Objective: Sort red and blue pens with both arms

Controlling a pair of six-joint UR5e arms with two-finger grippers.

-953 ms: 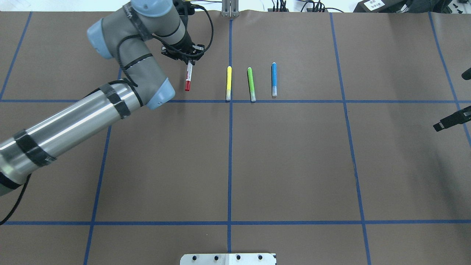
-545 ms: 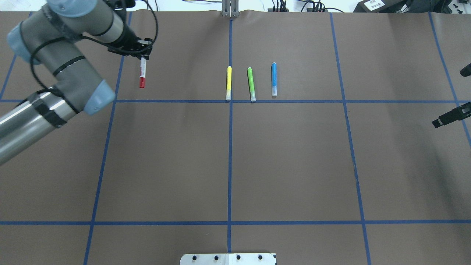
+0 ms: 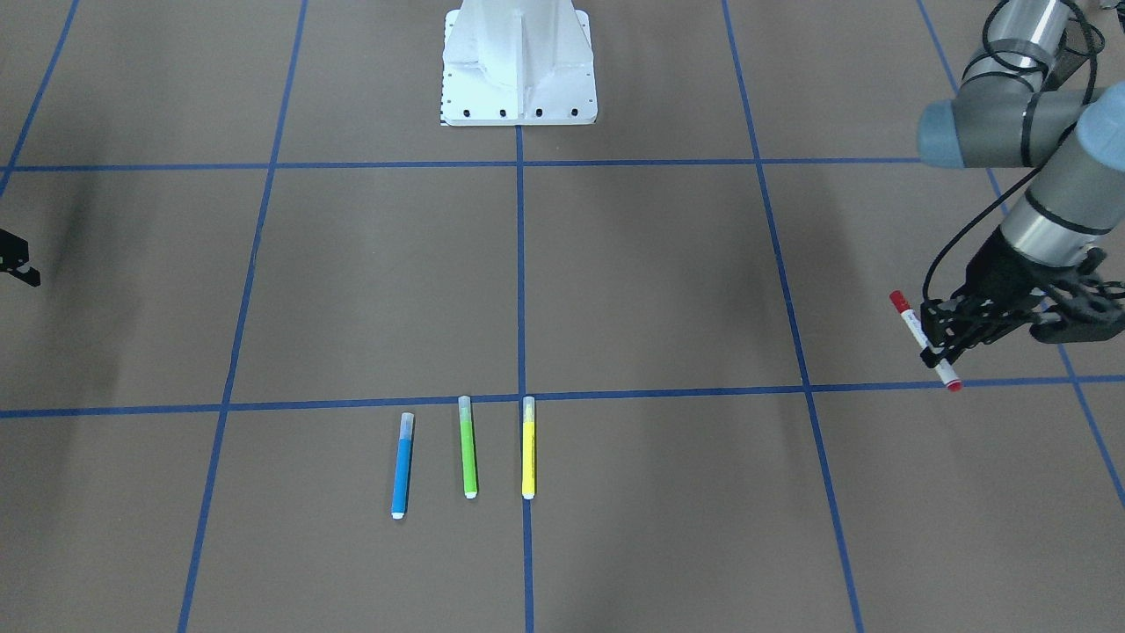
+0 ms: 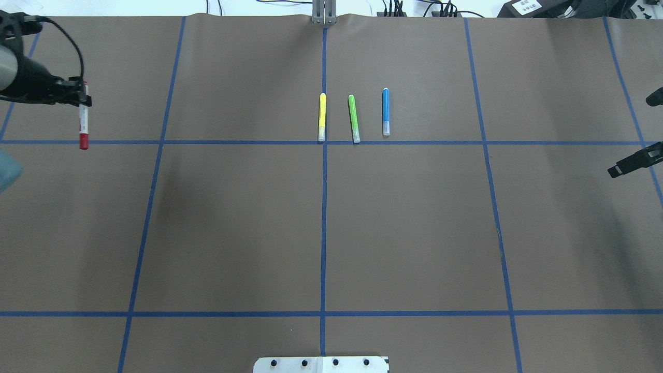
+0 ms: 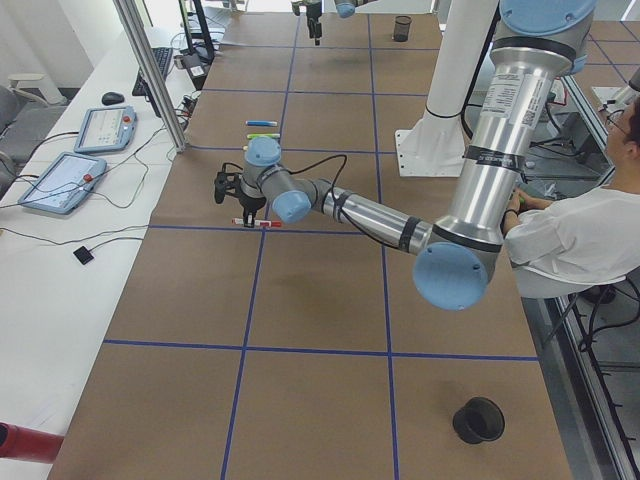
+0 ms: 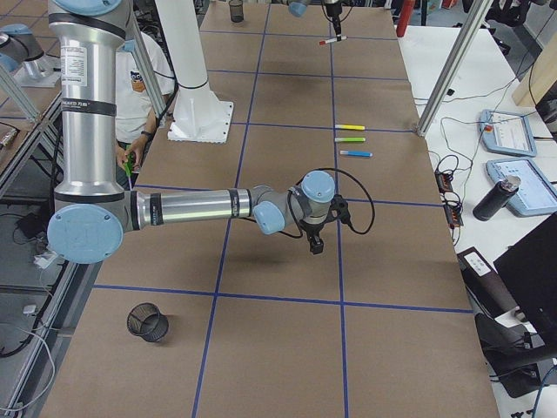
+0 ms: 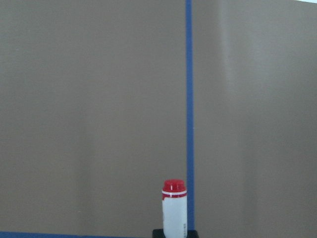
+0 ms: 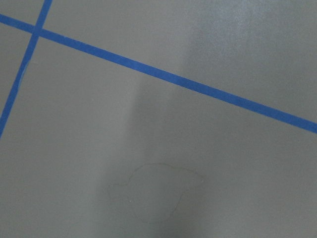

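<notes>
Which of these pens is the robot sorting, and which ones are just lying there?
For the job:
red pen, held in the left gripper
blue pen, not yet picked up

Just lying about:
green pen
yellow pen

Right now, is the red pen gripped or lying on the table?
Gripped: the left gripper is shut on the red pen, which sits tilted in its fingers in the front-facing view.

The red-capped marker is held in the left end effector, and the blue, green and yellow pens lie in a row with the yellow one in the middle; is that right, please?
Not quite: the green pen lies in the middle, between the yellow pen and the blue pen; the overhead exterior view shows it. The left end effector does hold the red-capped marker.
</notes>
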